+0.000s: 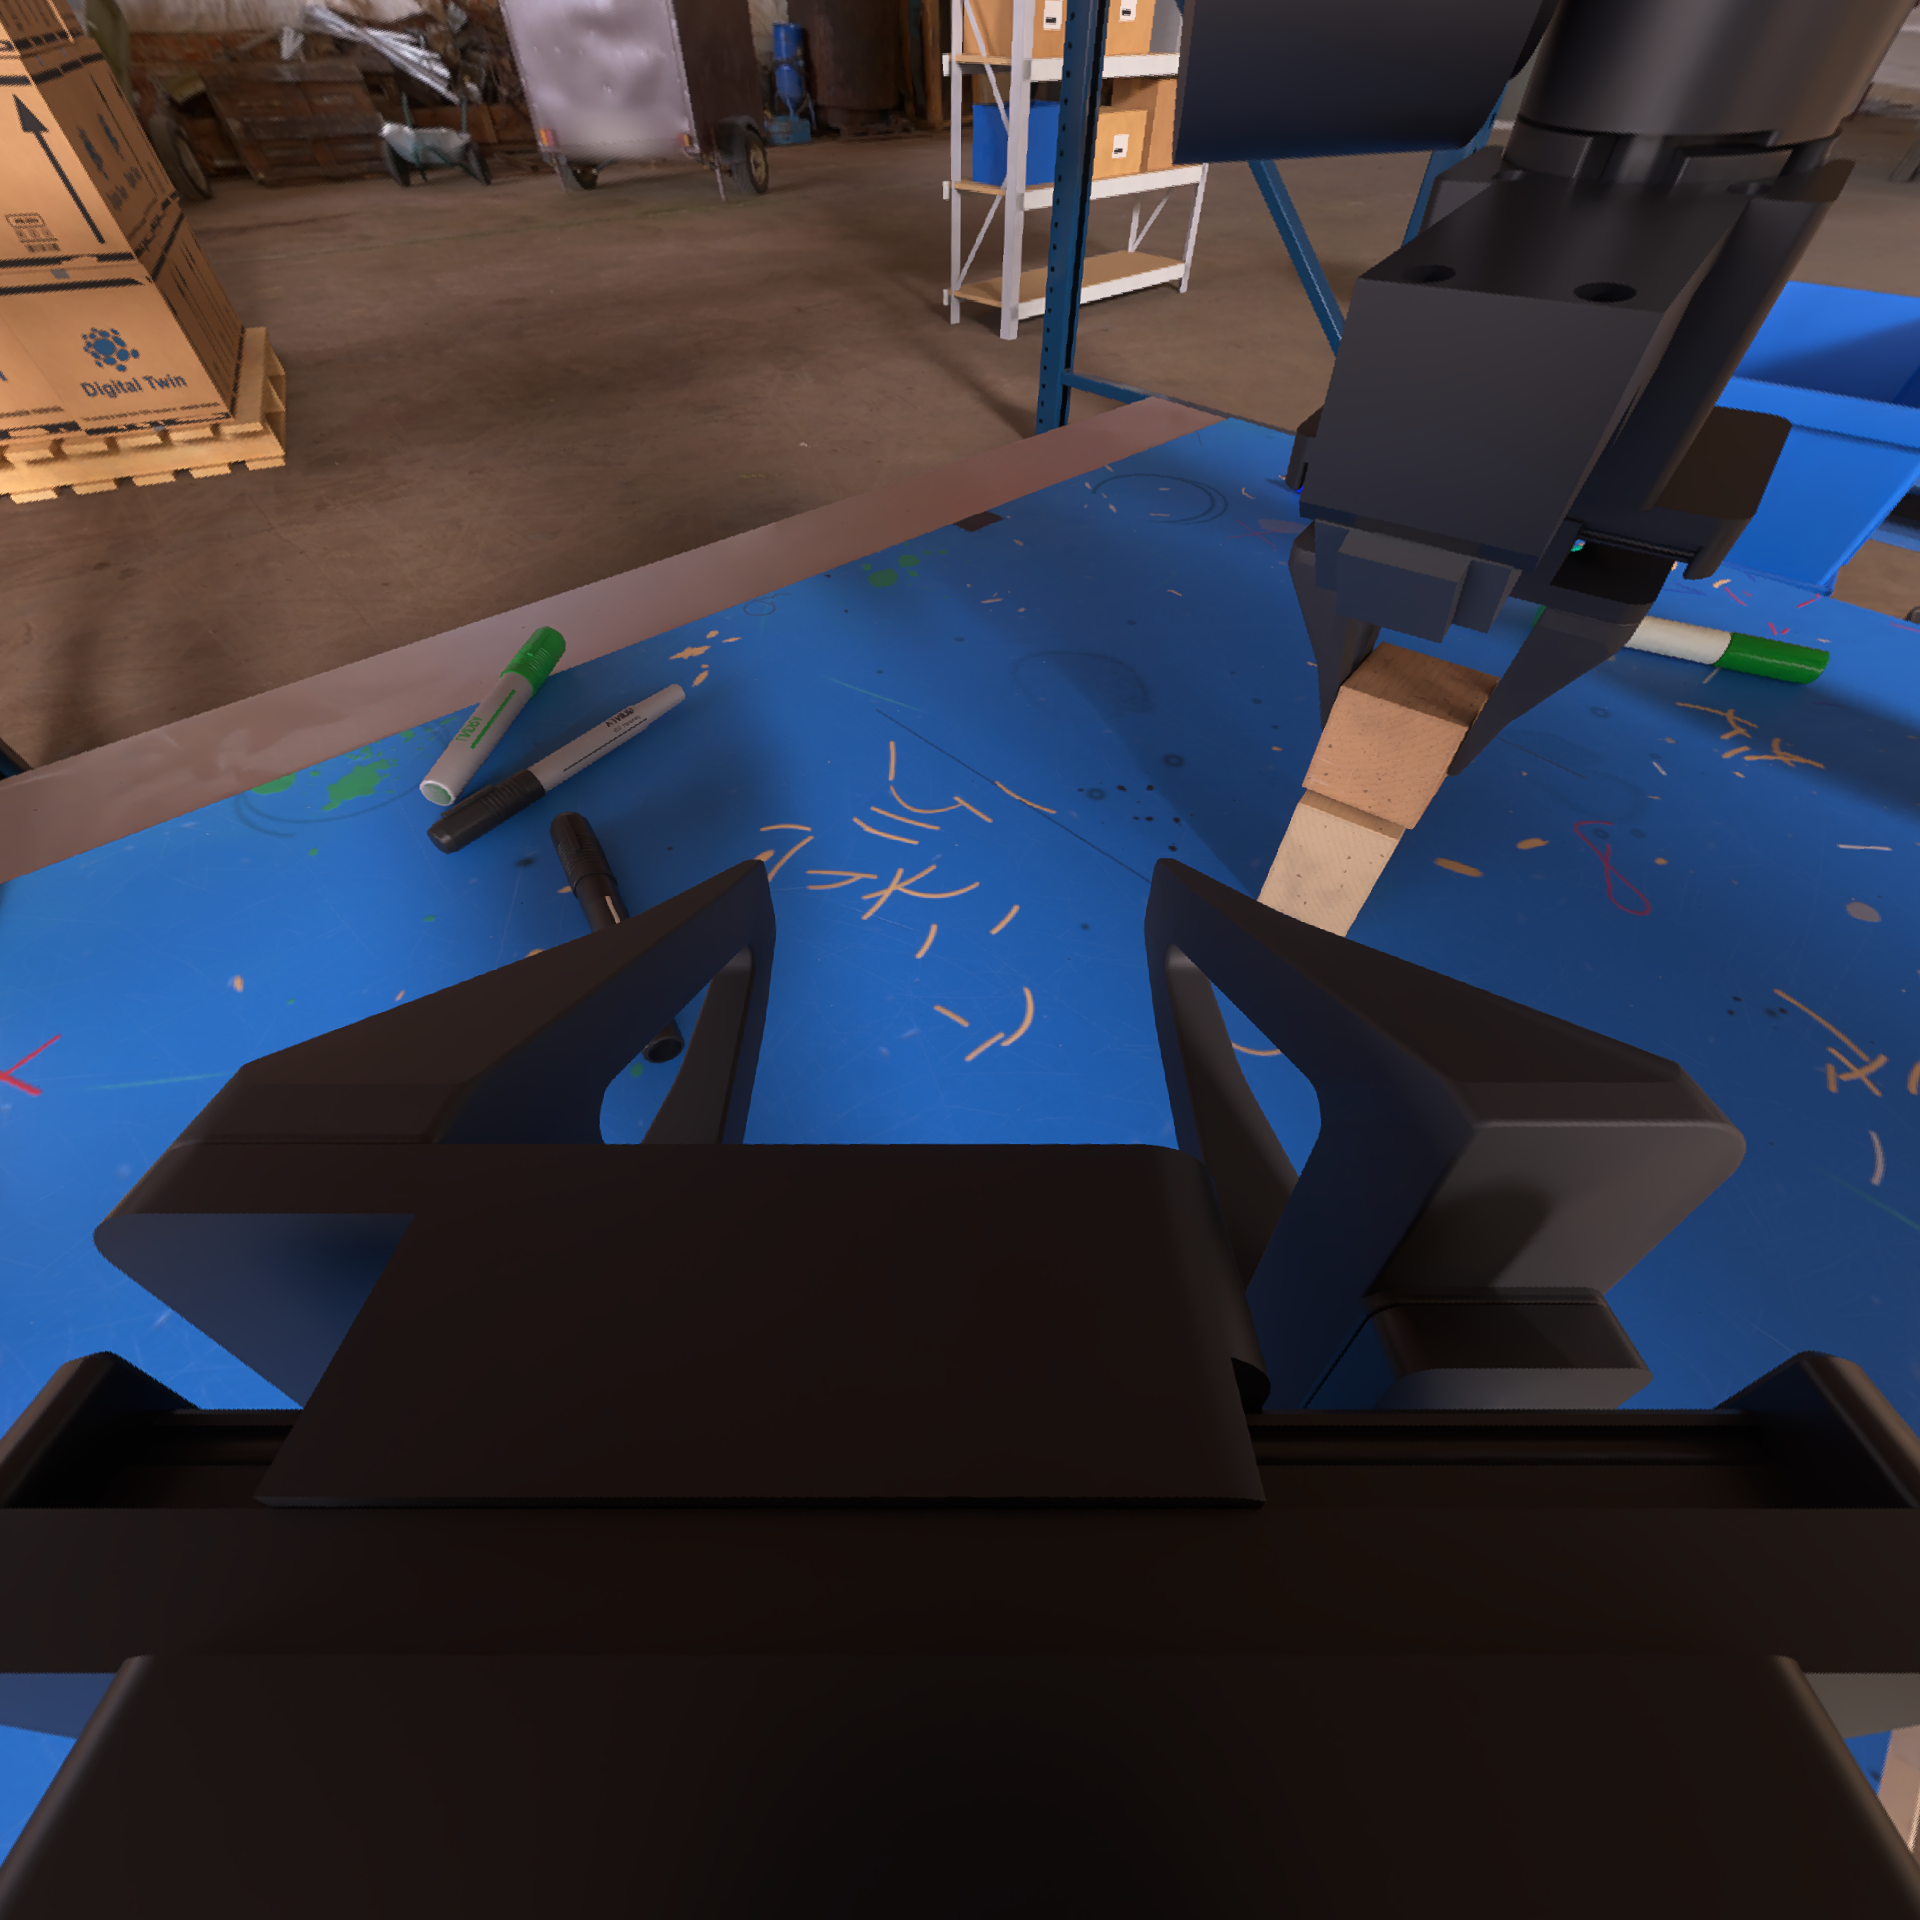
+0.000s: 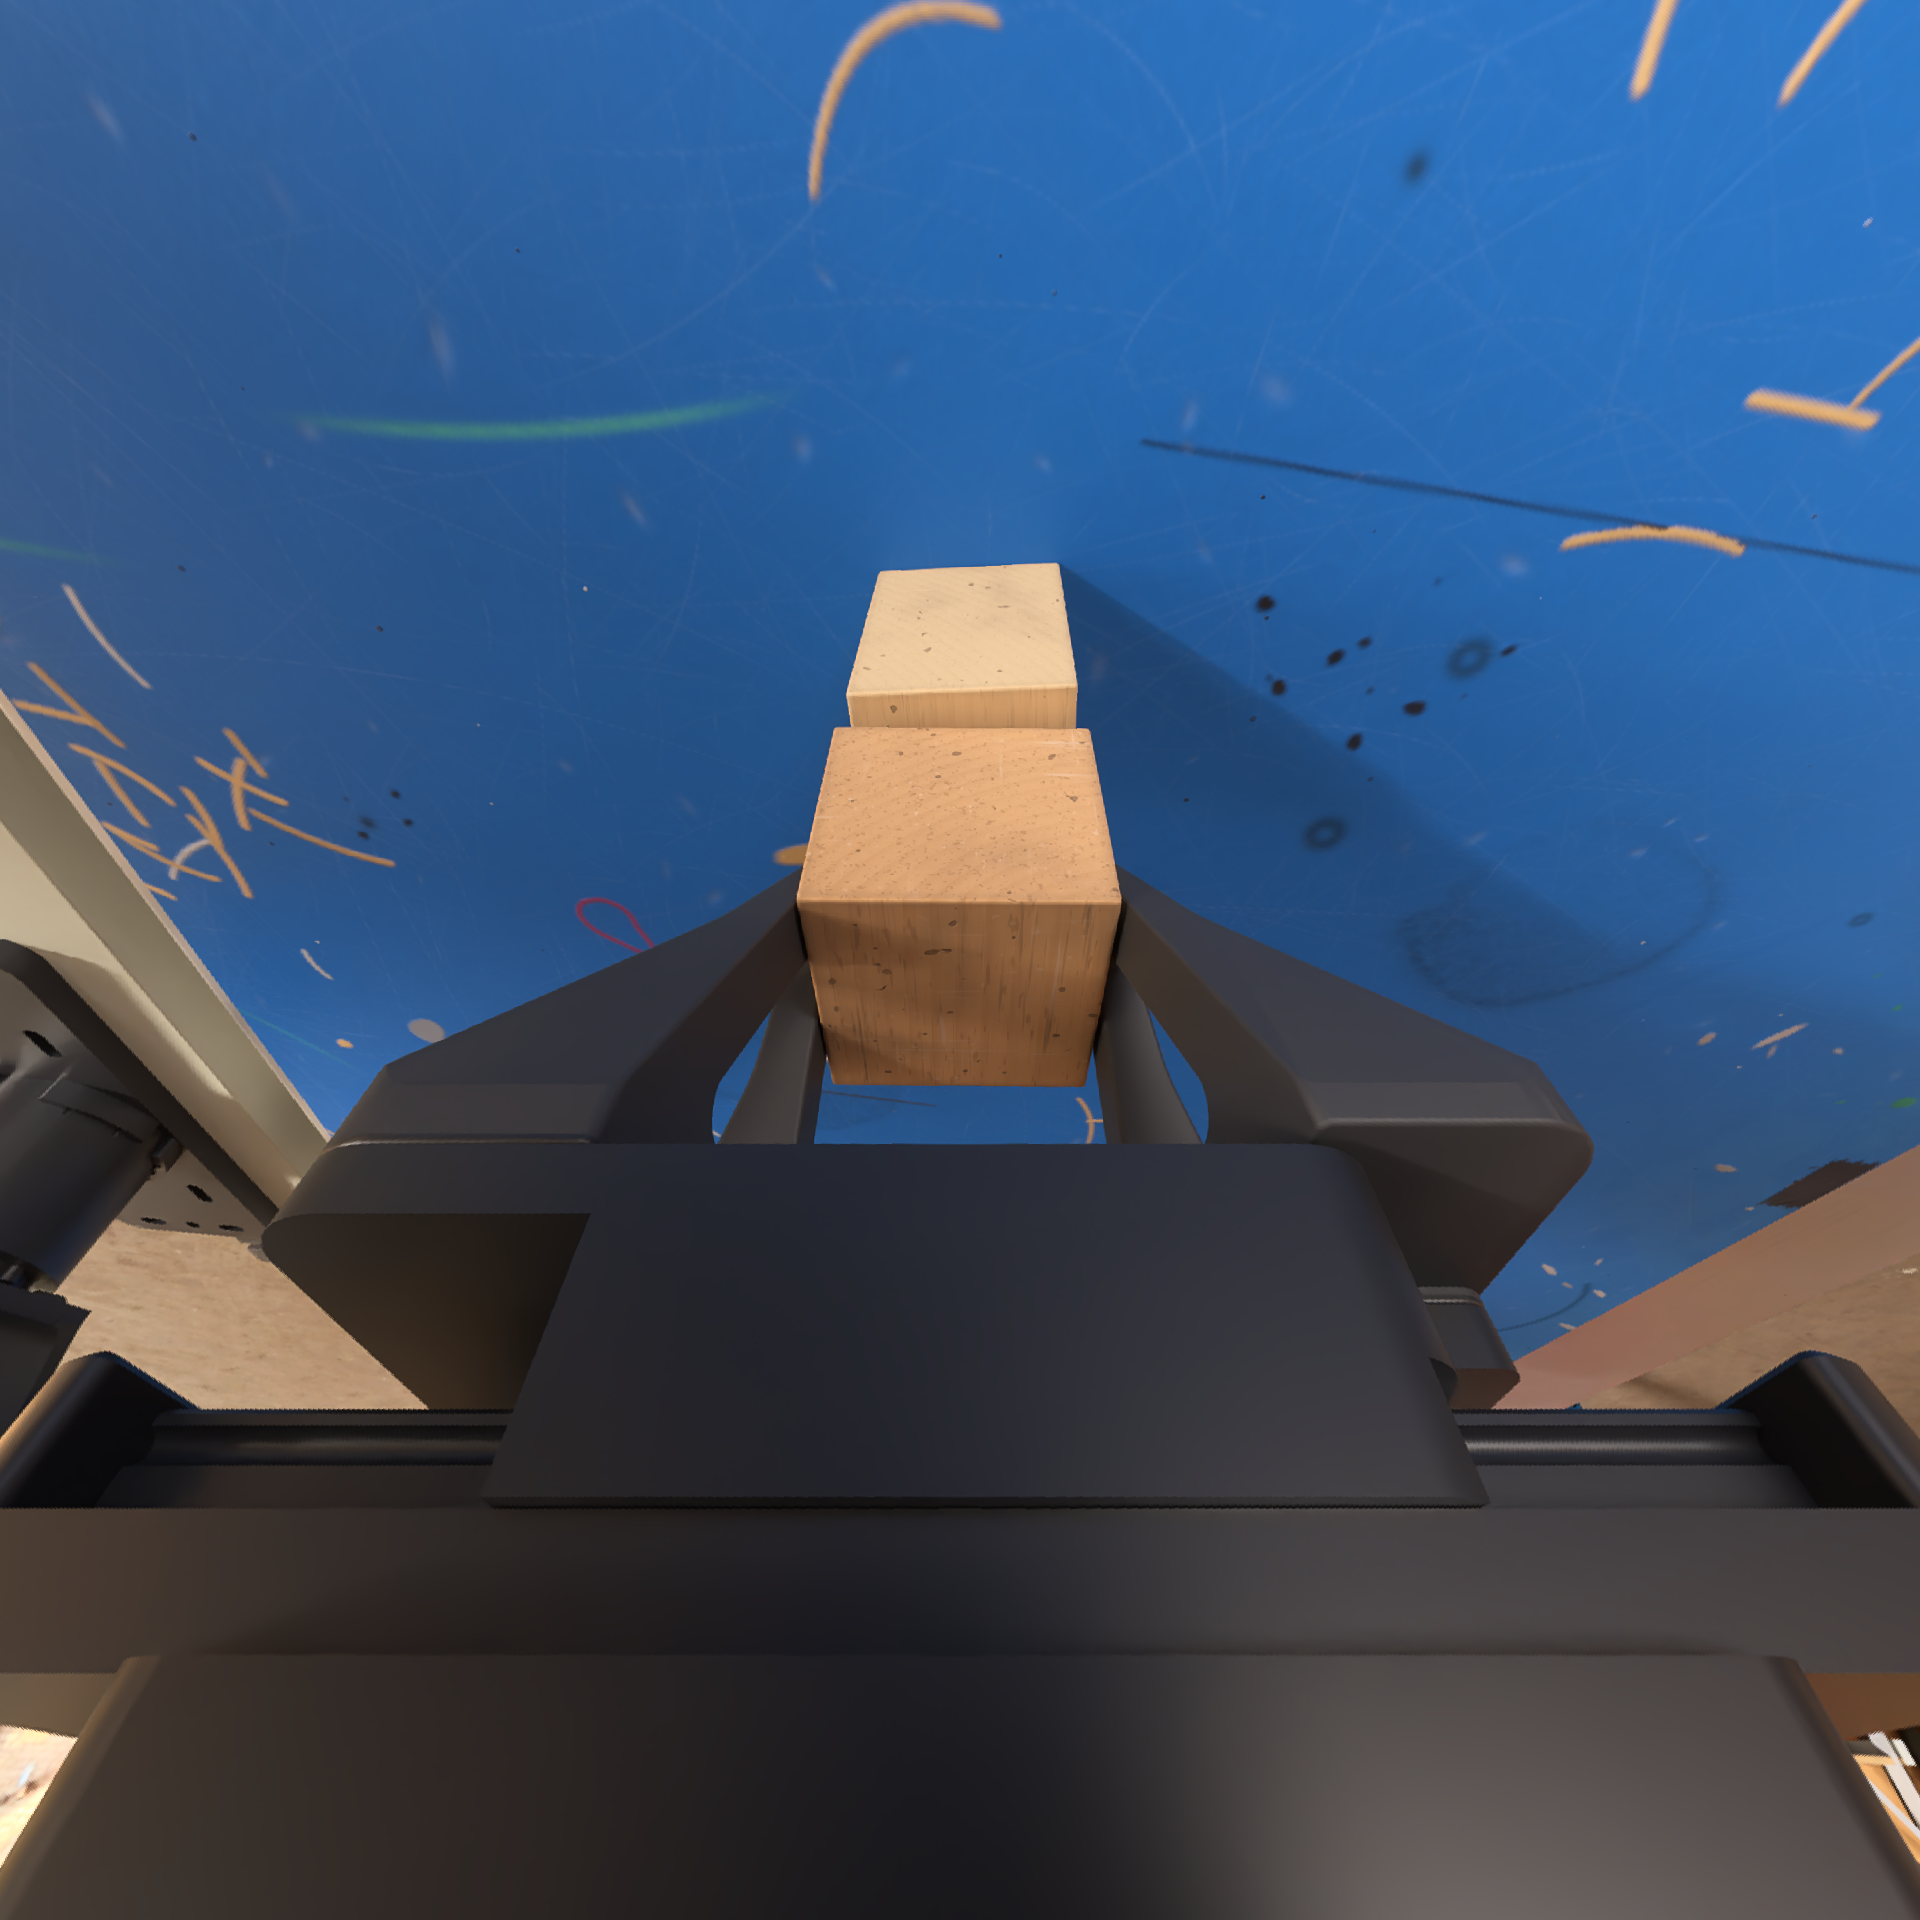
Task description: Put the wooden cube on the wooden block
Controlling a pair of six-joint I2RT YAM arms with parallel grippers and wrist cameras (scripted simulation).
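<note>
My right gripper [image 2: 958, 935] is shut on the wooden cube [image 2: 956, 914], one finger on each side face. The paler wooden block [image 2: 966, 644] lies on the blue table directly under and beyond the cube. In the left wrist view the right gripper [image 1: 1403, 717] points down, holding the cube [image 1: 1382, 748] on the top of the block [image 1: 1330, 873]; I cannot tell whether they touch or stand a hair apart. My left gripper [image 1: 961, 883] is open and empty, low over the table, left of the block.
A green-capped marker [image 1: 494, 717], a black marker [image 1: 561, 769] and a black pen [image 1: 587, 868] lie near the table's far left edge [image 1: 520, 644]. Another green marker [image 1: 1730, 649] lies behind the right gripper. A blue bin [image 1: 1829, 416] stands at the far right.
</note>
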